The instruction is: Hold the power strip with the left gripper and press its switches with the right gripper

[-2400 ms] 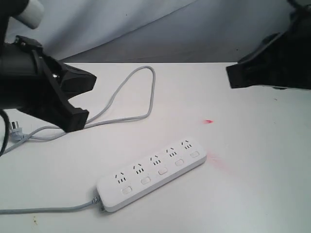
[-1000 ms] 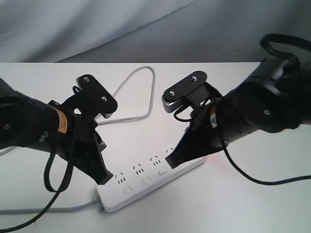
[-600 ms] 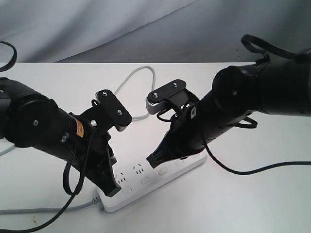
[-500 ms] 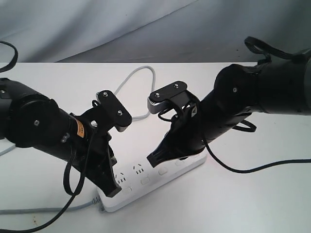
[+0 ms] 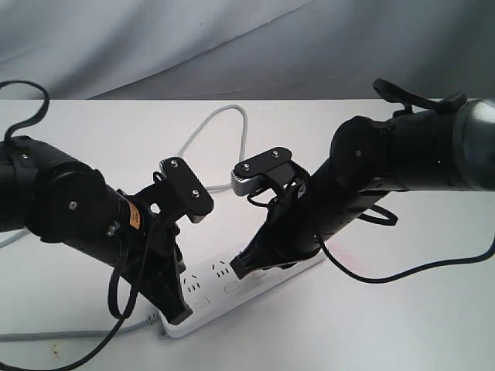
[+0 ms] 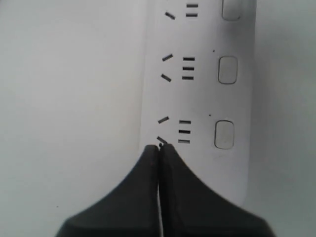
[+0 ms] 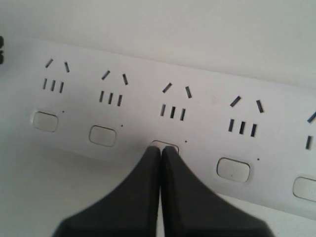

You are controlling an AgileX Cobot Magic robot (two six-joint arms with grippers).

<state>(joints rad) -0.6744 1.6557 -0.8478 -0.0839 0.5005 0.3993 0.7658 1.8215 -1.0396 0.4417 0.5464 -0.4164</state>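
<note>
Strip position: the power strip (image 5: pixel 223 289) lies flat on the white table (image 5: pixel 402 325), under both arms, with its grey cable (image 5: pixel 224 147) looping away behind it.
Long axis: in the exterior view it runs diagonally, cable end low on the left and far end higher on the right.
Left gripper (image 5: pixel 178 311): fingers pressed together with nothing between them. The tip is still coming down over the strip's top face at the cable end, by the last outlet's slots on the outlet side and clear of the switches (image 6: pixel 227 70).
Right gripper (image 7: pixel 161 148): fingers likewise closed to a single point and gripping nothing. The tip is over the middle switch (image 7: pixel 171 145), covering its lower part.
Contact: the wrist view shows the tip over that button, but whether it is touching it or has pushed it in cannot be told.
Key relation: the row of switches runs along the strip's long axis, so each other button lies sideways from the right tip, two towards the left gripper and two away from it.
Nearer arm: the right one, already over the row.
Next move: probably a straight push down, then a lift and a step along the row.
Risk: a sideways drag could swing the far end, since the strip is not pinned yet.
</note>
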